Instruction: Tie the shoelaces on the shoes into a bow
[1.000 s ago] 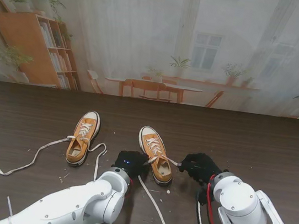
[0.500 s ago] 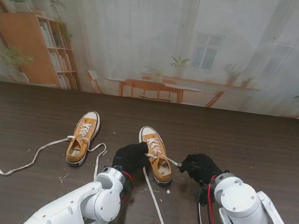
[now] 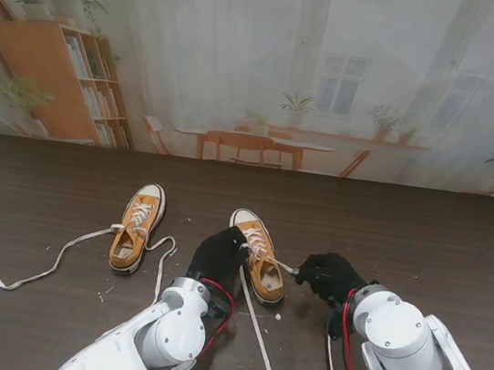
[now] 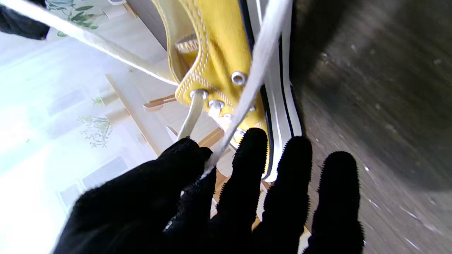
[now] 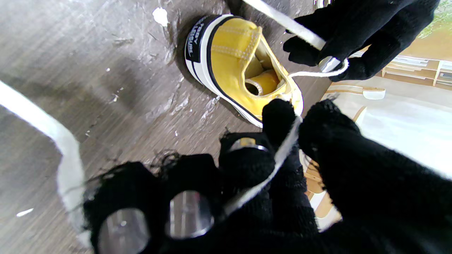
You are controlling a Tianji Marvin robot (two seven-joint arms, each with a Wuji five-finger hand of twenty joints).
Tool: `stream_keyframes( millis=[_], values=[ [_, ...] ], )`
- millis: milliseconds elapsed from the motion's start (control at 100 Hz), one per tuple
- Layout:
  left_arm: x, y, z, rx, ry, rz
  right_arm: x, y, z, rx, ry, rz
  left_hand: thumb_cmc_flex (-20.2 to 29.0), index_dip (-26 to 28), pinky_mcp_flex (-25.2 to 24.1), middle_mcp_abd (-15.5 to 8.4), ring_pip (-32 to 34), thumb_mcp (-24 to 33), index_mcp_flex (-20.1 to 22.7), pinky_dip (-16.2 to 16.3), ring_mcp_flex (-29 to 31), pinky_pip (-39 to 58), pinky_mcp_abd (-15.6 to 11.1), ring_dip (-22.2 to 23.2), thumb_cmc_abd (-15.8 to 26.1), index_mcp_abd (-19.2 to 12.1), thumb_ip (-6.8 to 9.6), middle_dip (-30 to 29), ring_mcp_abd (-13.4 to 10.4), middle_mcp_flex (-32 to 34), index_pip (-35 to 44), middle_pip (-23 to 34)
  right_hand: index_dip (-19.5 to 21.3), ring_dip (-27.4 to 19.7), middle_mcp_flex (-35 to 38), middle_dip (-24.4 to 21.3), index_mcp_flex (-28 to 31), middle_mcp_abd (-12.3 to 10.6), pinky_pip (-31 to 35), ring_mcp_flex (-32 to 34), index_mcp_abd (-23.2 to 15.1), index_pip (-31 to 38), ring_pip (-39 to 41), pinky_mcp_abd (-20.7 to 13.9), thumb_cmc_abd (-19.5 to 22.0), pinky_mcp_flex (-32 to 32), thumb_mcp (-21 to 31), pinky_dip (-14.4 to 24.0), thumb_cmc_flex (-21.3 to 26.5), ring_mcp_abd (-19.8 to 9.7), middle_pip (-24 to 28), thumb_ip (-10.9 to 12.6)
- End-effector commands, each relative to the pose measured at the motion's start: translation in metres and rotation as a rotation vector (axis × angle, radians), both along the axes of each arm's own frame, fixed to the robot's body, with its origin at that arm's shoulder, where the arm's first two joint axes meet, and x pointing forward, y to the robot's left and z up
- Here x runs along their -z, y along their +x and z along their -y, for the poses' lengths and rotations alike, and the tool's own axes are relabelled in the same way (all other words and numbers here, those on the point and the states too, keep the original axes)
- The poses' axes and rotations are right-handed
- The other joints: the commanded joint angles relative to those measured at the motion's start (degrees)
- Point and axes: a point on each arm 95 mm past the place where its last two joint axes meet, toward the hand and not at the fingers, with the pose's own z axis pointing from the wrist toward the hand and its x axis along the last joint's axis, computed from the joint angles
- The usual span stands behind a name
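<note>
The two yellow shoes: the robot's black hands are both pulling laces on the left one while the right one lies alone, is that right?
Not quite. Both hands work on the right shoe: the left hand and right hand each pinch one of its laces, as the stand view shows. It is the left shoe that lies alone, its laces loose on the table.

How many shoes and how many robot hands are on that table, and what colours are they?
Yellow-orange shoes: 2, the left shoe and the right shoe
Black-gloved hands: 2, the left hand and the right hand, each pinching a white lace of the right shoe
Total: 4
</note>
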Motion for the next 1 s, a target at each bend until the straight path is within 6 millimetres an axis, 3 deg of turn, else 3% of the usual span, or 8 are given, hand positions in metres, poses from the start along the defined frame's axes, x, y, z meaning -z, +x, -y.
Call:
stream_keyframes(
  millis=[0, 230, 380, 500, 580, 710, 860, 990],
  values=[
    [-0.008, -0.003, 0.002, 0.009, -0.015, 0.004, -0.002, -0.001, -0.002, -0.014, 0.004, -0.006, -0.55, 1.03, -1.35, 0.98, 1.2, 3.05, 1.5, 1.19, -1.51, 1.24, 4.01, 0.62, -0.76, -1.51, 0.64, 0.94, 0.66, -0.2, 4.89, 0.79, -0.65, 0.1, 0.68, 1.03, 0.61, -0.11, 9.69, 1.99, -0.52, -0.03, 4.06, -0.06, 0.52, 2.07, -1.24, 0.54, 1.93, -1.27, 1.32, 0.28],
    [-0.019, -0.011, -0.005, -0.029, -0.031, 0.028, -0.004, 0.0, -0.004, -0.016, 0.01, -0.004, -0.89, -1.04, -2.47, 1.93, 0.8, 4.38, 3.13, 1.37, -2.25, 0.22, 5.06, 0.5, -1.71, -1.36, -0.58, 0.14, 1.98, 0.0, 3.14, -0.83, -0.63, 0.06, 0.65, 1.04, 0.61, -0.17, 9.56, 1.99, -0.43, -0.03, 3.99, -0.03, 0.54, 2.08, -1.28, 0.45, 2.0, -1.27, 1.34, 0.28],
    [-0.022, -0.011, -0.007, -0.045, -0.097, 0.029, -0.005, 0.0, -0.005, -0.016, 0.02, -0.008, -2.65, -0.55, -3.41, 1.23, 0.14, 6.9, 3.91, 1.02, -2.08, -1.32, 4.84, 0.13, -2.62, -1.97, -0.72, -0.34, 1.44, 2.06, 4.42, -1.25, -0.59, 0.06, 0.68, 1.04, 0.68, -0.15, 9.53, 1.99, -0.42, 0.01, 3.99, -0.03, 0.47, 2.07, -1.3, 0.43, 2.0, -1.27, 1.36, 0.29],
    [-0.02, -0.009, -0.005, -0.062, -0.179, 0.021, -0.005, -0.001, -0.006, -0.02, 0.02, -0.008, -5.95, -0.37, -7.83, -1.02, -2.3, 10.51, 5.77, -0.25, -5.23, -4.78, 0.81, -1.1, -4.32, -4.84, 0.05, -1.84, -0.35, 6.28, 4.69, -1.92, -0.6, 0.03, 0.71, 1.04, 0.69, -0.22, 9.39, 1.98, -0.42, 0.0, 3.93, -0.06, 0.39, 2.06, -1.27, 0.35, 1.99, -1.3, 1.37, 0.3],
    [-0.017, -0.006, -0.002, -0.079, -0.244, 0.013, -0.006, -0.002, -0.006, -0.021, 0.019, -0.007, -7.55, -0.45, -6.44, -1.36, -1.6, 12.95, 6.95, 0.04, -2.81, -3.98, -0.26, -1.57, -5.62, -5.34, 0.39, -2.68, -1.29, 9.03, 5.14, -1.83, -0.62, -0.03, 0.82, 1.03, 0.71, -0.26, 9.18, 1.99, -0.44, -0.01, 3.8, -0.1, 0.37, 2.05, -1.23, 0.24, 1.98, -1.44, 1.41, 0.3],
    [-0.014, -0.005, 0.003, -0.116, -0.422, -0.071, -0.006, -0.003, -0.006, -0.02, 0.019, -0.007, -8.46, -0.11, -2.53, -1.01, 0.04, 15.31, 7.93, -0.18, 1.86, -3.65, 0.38, -1.84, -6.9, -4.25, 0.58, -2.89, -1.57, 12.86, 6.47, -0.74, -0.66, -0.07, 0.95, 1.02, 0.76, -0.15, 9.0, 2.01, -0.27, -0.04, 3.76, -0.16, 0.35, 2.05, -1.17, 0.13, 2.02, -1.58, 1.44, 0.31],
    [-0.014, -0.006, 0.009, -0.148, -0.563, -0.163, -0.007, -0.004, -0.006, -0.017, 0.017, -0.006, -7.16, 0.61, 4.04, -1.29, 2.3, 13.67, 6.16, -0.21, 6.98, -1.41, 3.54, -1.5, -6.08, -2.27, 0.57, 0.23, -0.54, 13.78, 7.53, 4.3, -0.69, -0.07, 1.12, 1.0, 0.87, -0.21, 8.89, 2.03, -0.16, -0.04, 3.83, -0.22, 0.28, 2.08, -1.11, -0.01, 2.09, -1.78, 1.53, 0.31],
    [-0.016, -0.006, 0.012, -0.175, -0.662, -0.234, -0.008, -0.005, -0.005, -0.017, 0.018, -0.007, -5.08, 0.85, 10.07, -0.98, 4.86, 11.14, 5.42, -1.71, 12.03, -0.28, 6.87, -1.01, -5.5, 0.0, 0.86, 5.4, 0.1, 13.71, 7.82, 12.78, -0.72, -0.04, 1.27, 0.99, 0.96, -0.28, 9.14, 2.04, -0.09, -0.05, 3.97, -0.11, 0.25, 2.08, -1.11, 0.04, 2.04, -1.91, 1.62, 0.29]
  ],
)
